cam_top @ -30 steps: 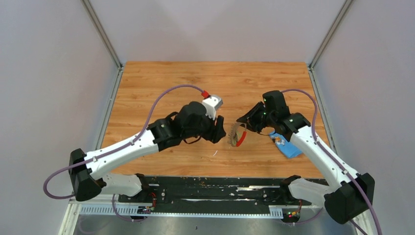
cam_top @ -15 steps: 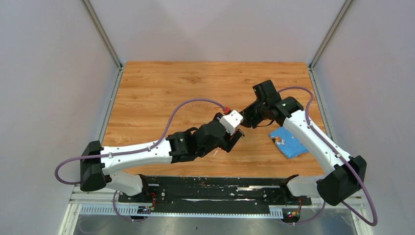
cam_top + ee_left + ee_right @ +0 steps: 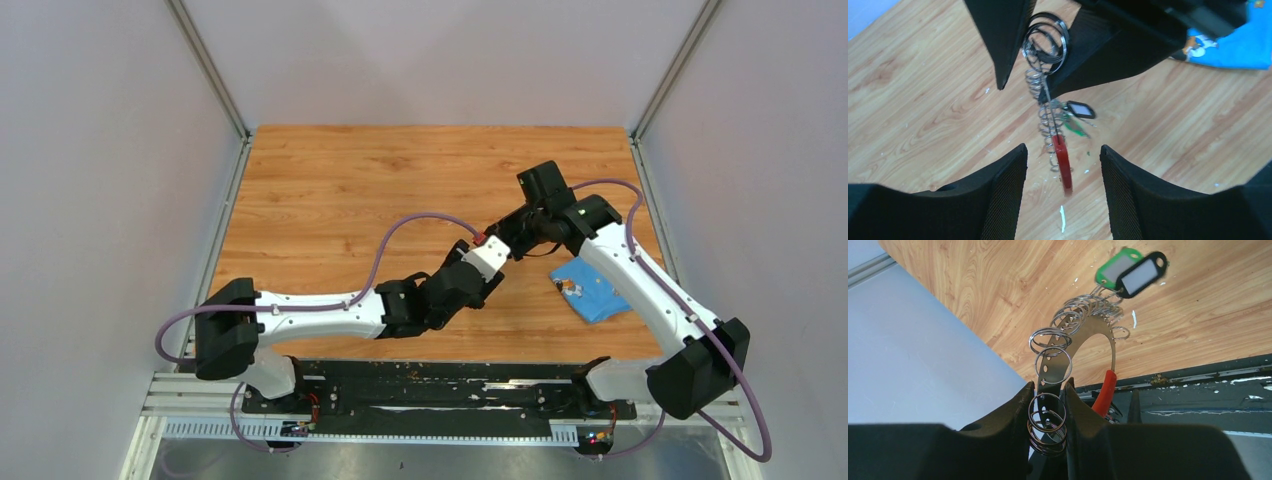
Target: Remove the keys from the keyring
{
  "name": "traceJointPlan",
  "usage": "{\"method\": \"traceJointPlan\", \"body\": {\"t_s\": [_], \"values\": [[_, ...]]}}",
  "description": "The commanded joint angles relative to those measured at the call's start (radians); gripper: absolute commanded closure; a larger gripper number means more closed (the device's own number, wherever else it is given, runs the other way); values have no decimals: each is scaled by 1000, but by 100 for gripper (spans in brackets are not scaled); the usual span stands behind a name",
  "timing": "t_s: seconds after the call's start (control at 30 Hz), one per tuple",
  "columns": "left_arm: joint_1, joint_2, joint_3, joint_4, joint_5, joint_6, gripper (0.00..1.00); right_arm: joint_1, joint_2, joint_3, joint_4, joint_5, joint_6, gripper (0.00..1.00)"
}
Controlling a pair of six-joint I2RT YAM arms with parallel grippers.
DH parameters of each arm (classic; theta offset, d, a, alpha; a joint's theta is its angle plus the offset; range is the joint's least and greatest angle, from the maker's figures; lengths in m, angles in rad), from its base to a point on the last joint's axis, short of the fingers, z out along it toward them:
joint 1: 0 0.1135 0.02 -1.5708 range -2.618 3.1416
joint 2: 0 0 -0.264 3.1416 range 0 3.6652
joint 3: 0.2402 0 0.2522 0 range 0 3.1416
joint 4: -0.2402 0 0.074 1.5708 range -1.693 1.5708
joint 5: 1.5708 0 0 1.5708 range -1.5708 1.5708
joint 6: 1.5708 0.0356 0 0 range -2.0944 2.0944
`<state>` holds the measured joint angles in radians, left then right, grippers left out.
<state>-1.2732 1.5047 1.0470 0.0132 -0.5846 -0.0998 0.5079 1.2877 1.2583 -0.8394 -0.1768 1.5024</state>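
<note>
While the right end effector (image 3: pixel 1049 387) pinches the silver, red-sleeved keyring (image 3: pixel 1050 365), the left end effector (image 3: pixel 1062 152) gapes.

arms (image 3: pixel 310 312): white links, black joints, black bases
cables (image 3: pixel 430 216): purple, red connector
fingers (image 3: pixel 998 200): black, mesh-textured inner faces

Lab robot cell: grey panels (image 3: pixel 100 150), wooden table (image 3: pixel 330 180).

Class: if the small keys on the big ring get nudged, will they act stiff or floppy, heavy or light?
The keys would probably swing freely: they dangle from small split rings on the keyring. They look light, like thin plastic tags. The keyring is likely stiff: it holds its arc though the right gripper pinches only one spot.
</note>
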Motion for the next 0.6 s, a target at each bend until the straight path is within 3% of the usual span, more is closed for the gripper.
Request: {"method": "traceJointPlan", "body": {"t_s": [0.0, 0.07, 0.27, 0.3, 0.37, 0.43, 0.5, 0.57], "values": [[-7, 14, -44, 160, -148, -8, 44, 12, -29, 15, -35, -12, 31, 99], [-7, 14, -50, 197, -154, 1, 52, 11, -45, -2, -34, -15, 38, 99], [-1, 48, -37, 217, -101, 10, 97, 10, -93, -28, 17, -7, -4, 99], [5, 36, -43, 216, -93, -3, 100, 10, -94, -21, 19, -4, -37, 97], [46, -8, -63, 213, 32, -58, 100, 10, -91, 2, 22, 0, -127, 69], [106, -57, -72, 176, 175, -125, 100, 10, -86, 24, 30, 0, -241, 26], [164, -90, -47, 97, 316, -178, 100, 10, -105, 23, 50, 14, -345, 6], [228, -102, 15, -22, 454, -227, 100, 10, -152, 4, 88, 68, -437, 0]]}}
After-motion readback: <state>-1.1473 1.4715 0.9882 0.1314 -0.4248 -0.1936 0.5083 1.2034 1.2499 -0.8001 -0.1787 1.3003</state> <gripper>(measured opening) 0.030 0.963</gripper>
